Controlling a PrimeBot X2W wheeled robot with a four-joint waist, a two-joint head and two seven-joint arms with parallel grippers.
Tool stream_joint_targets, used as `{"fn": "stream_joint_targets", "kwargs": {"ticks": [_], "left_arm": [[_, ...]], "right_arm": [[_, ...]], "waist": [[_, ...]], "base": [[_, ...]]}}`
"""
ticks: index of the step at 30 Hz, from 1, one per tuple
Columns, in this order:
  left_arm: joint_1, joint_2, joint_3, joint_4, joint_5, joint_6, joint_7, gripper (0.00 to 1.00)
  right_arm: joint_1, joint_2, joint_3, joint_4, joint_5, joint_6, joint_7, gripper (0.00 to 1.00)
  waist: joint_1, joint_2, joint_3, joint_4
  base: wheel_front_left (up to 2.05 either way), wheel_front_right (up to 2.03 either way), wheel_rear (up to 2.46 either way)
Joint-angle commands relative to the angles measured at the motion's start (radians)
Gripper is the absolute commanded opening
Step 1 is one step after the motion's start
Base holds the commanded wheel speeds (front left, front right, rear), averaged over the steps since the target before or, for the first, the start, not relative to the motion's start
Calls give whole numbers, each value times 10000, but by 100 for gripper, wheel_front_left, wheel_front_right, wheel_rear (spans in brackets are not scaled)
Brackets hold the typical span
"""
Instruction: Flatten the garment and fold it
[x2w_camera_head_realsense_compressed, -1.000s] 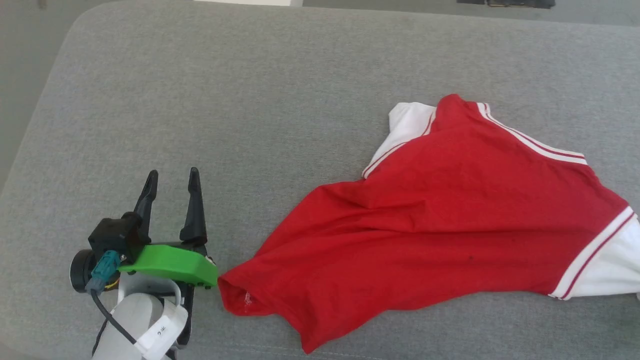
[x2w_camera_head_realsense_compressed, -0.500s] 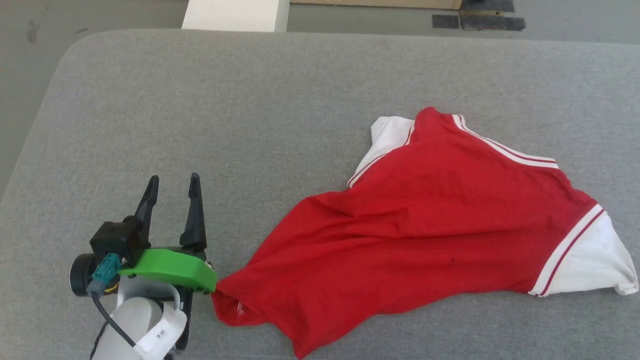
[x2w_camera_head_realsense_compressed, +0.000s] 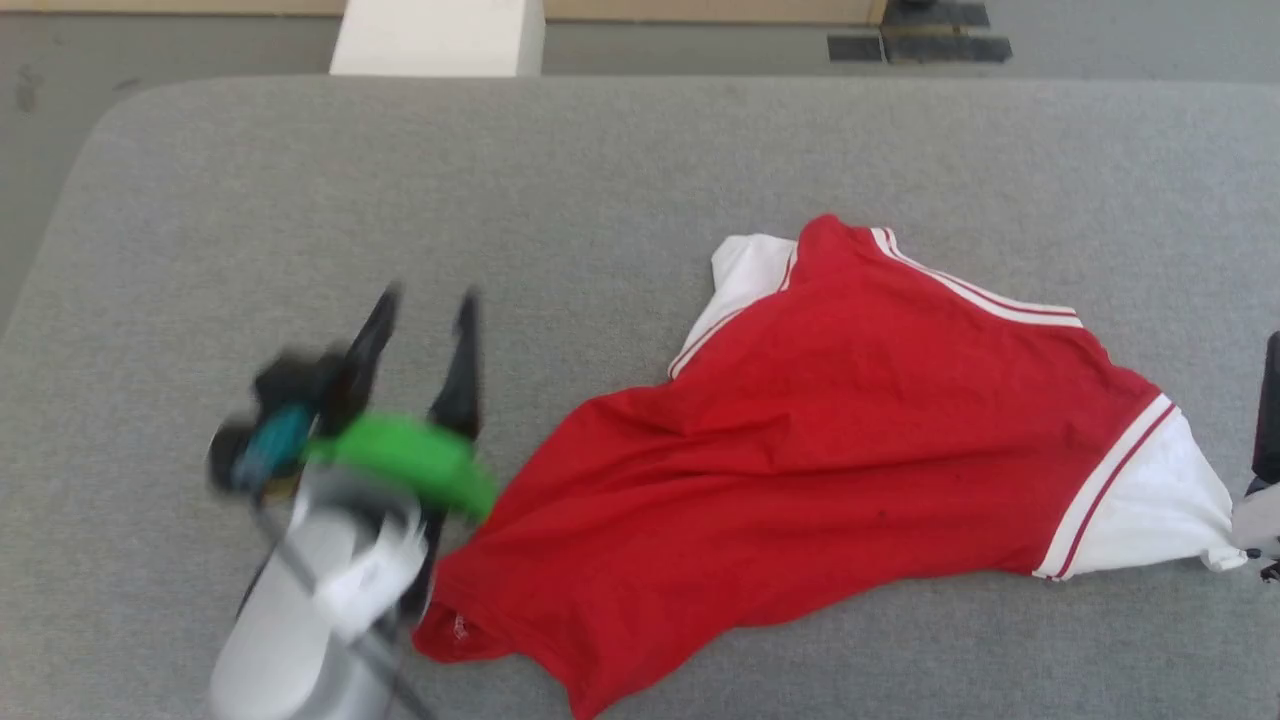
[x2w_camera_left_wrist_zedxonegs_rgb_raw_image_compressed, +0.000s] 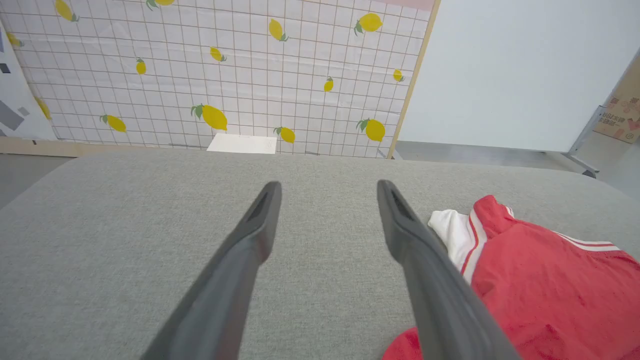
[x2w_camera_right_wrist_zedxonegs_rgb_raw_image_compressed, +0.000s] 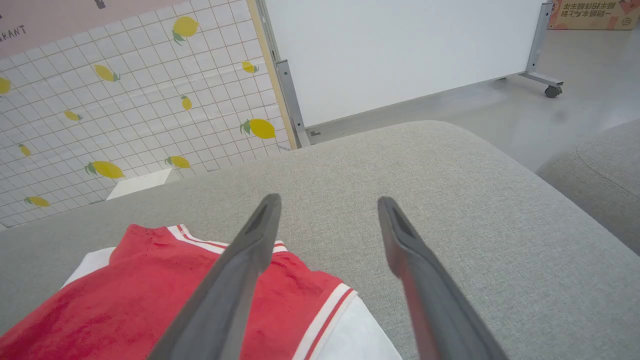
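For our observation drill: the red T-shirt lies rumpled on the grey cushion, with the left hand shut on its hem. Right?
No: the left wrist view shows the left hand open, holding nothing. The red T-shirt does lie rumpled on the grey cushion.

1. A grey woven-fabric padded surface with rounded corners (x2w_camera_head_realsense_compressed: 600, 200) is spread across the foreground.
2. Behind it, a white grid-patterned wall panel printed with yellow lemons (x2w_camera_left_wrist_zedxonegs_rgb_raw_image_compressed: 225, 75) is seen.
3. A plain white board on a grey metal frame with a castor (x2w_camera_right_wrist_zedxonegs_rgb_raw_image_compressed: 400, 50) is stood on the smooth grey floor (x2w_camera_right_wrist_zedxonegs_rgb_raw_image_compressed: 575, 115).
4. A white rectangular block (x2w_camera_head_realsense_compressed: 437, 38) is set just beyond the padded surface.
5. A second grey upholstered piece (x2w_camera_right_wrist_zedxonegs_rgb_raw_image_compressed: 600, 175) is placed near one rounded corner.
6. A brown cardboard box (x2w_camera_right_wrist_zedxonegs_rgb_raw_image_compressed: 595, 12) is seen farther back.
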Motion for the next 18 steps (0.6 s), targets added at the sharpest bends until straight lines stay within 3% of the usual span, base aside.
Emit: {"fn": "stream_joint_targets", "kwargs": {"ticks": [1,9,14,18], "left_arm": [[-681,-149,-136,112,-159,-172,173,100],[-4463,-900,-1359,2312,-276,-975,2377,100],[-6298,-1199,-2244,4151,-574,-1168,5127,100],[-7210,-1300,-2798,5230,-681,-1081,7251,100]], "right_arm": [[-118,25,74,3,38,-13,6,100],[-742,-41,467,54,204,-13,-55,100],[-969,-33,574,313,274,-13,-221,100],[-1048,-9,587,540,329,-13,-405,100]], "waist": [[0,0,321,-184],[0,0,1448,-880],[0,0,2009,-1391],[0,0,2346,-1685]], "base": [[0,0,0],[0,0,0],[0,0,0],[0,0,0]]}}
